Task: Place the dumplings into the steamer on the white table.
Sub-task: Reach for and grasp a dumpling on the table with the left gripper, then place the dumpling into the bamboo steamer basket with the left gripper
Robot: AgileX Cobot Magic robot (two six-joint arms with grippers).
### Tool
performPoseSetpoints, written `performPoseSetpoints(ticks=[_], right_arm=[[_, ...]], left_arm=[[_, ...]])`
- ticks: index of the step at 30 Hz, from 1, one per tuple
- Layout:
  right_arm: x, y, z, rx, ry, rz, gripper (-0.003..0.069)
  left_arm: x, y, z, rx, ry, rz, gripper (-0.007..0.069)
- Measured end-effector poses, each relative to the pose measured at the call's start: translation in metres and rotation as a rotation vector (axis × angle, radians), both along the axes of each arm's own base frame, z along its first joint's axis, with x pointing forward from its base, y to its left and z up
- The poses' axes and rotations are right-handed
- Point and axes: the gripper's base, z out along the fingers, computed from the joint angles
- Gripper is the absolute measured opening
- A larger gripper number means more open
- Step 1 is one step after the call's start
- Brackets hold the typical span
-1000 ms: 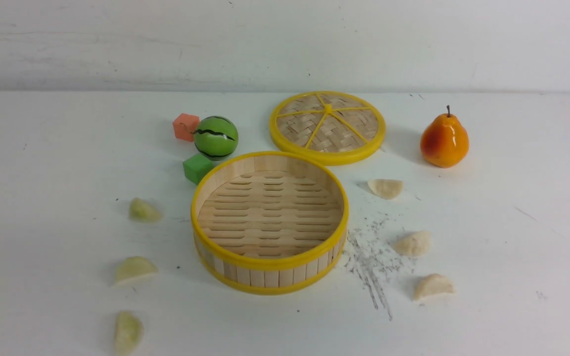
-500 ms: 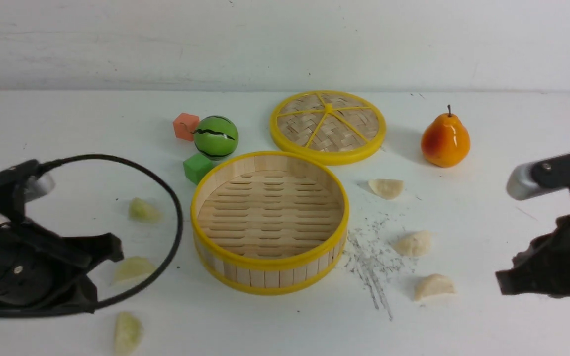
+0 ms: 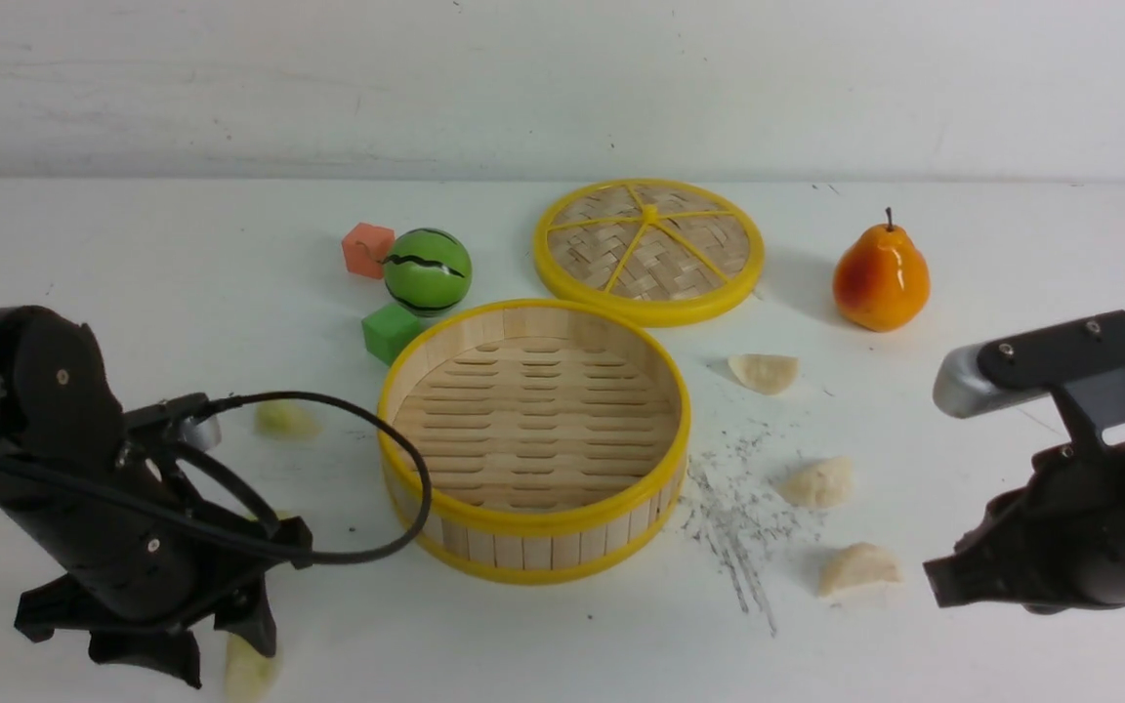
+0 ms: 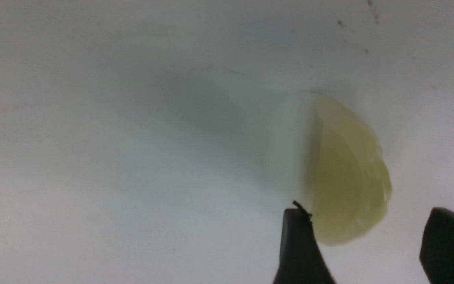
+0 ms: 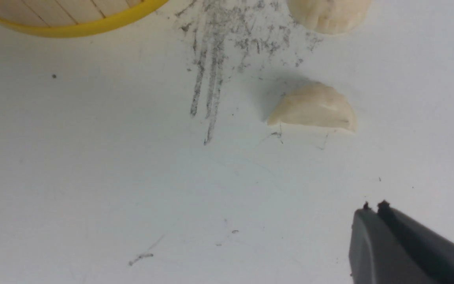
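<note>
Scuffs (image 3: 733,527) streak white table (image 3: 133,244) (pale wall (image 3: 562,88) behind); left gripper (image 4: 367,225) gapes, right gripper (image 5: 373,207) closed.

Prob. robot lab, white table (image 3: 1012,244), toy pear (image 3: 881,278)

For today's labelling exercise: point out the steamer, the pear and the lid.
steamer (image 3: 533,549), front view, front wall slats.
pear (image 3: 881,280), front view, middle of body.
lid (image 3: 648,252), front view, woven middle.
</note>
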Motion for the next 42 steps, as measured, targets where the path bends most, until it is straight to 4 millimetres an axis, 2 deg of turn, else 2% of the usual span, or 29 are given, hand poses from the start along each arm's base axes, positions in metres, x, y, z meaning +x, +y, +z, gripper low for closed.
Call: performPoseSetpoints(ticks=[3,6,8,10,14,18,22,23,26,27,28,30,33,35,40,42], right_arm=[[0.000,0.001,0.000,0.010,0.001,0.010,0.0006],[-0.001,0.003,0.000,0.032,0.008,0.009,0.0008],[-0.001,0.003,0.000,0.039,0.010,0.008,0.0010],[-0.001,0.004,0.000,0.041,0.011,0.008,0.0012],[-0.001,0.004,0.001,0.042,0.007,0.009,0.0015],[0.000,0.004,0.001,0.046,-0.004,0.009,0.0019],[0.002,0.004,0.003,0.054,-0.027,0.007,0.0021],[0.002,0.004,0.003,0.054,-0.029,0.007,0.0022],[0.002,0.005,0.003,0.056,-0.036,0.007,0.0022],[0.003,0.005,0.003,0.058,-0.040,0.006,0.0022],[0.003,0.005,0.003,0.058,-0.040,0.006,0.0022],[0.003,0.005,0.003,0.058,-0.041,0.006,0.0025],[0.003,0.005,0.003,0.059,-0.042,0.006,0.0030],[0.003,0.005,0.003,0.059,-0.042,0.006,0.0032],[0.003,0.005,0.004,0.060,-0.046,0.006,0.0034],[0.003,0.005,0.004,0.060,-0.046,0.006,0.0034]], left_arm=[[0.004,0.000,-0.007,0.011,-0.008,-0.003,0.0414],[0.011,0.000,-0.016,0.020,-0.024,-0.018,0.0382],[0.014,-0.001,-0.022,0.025,-0.023,-0.039,0.0330],[0.015,-0.001,-0.023,0.027,-0.022,-0.063,0.0234],[0.016,-0.003,-0.020,0.008,-0.026,-0.074,0.0227],[0.024,-0.009,0.006,-0.055,-0.047,-0.062,0.0227],[0.048,-0.024,0.059,-0.152,-0.186,-0.090,0.0227],[0.050,-0.027,0.064,-0.157,-0.204,-0.099,0.0227],[0.075,-0.048,0.089,-0.181,-0.323,-0.142,0.0227],[0.087,-0.061,0.096,-0.192,-0.361,-0.168,0.0227],[0.087,-0.061,0.096,-0.192,-0.361,-0.168,0.0227],[0.112,-0.087,0.089,-0.196,-0.379,-0.208,0.0227],[0.141,-0.112,0.063,-0.166,-0.357,-0.230,0.0227],[0.157,-0.120,0.051,-0.141,-0.345,-0.230,0.0227],[0.182,-0.126,0.015,-0.084,-0.255,-0.235,0.0227],[0.186,-0.127,0.016,-0.080,-0.249,-0.234,0.0238]])
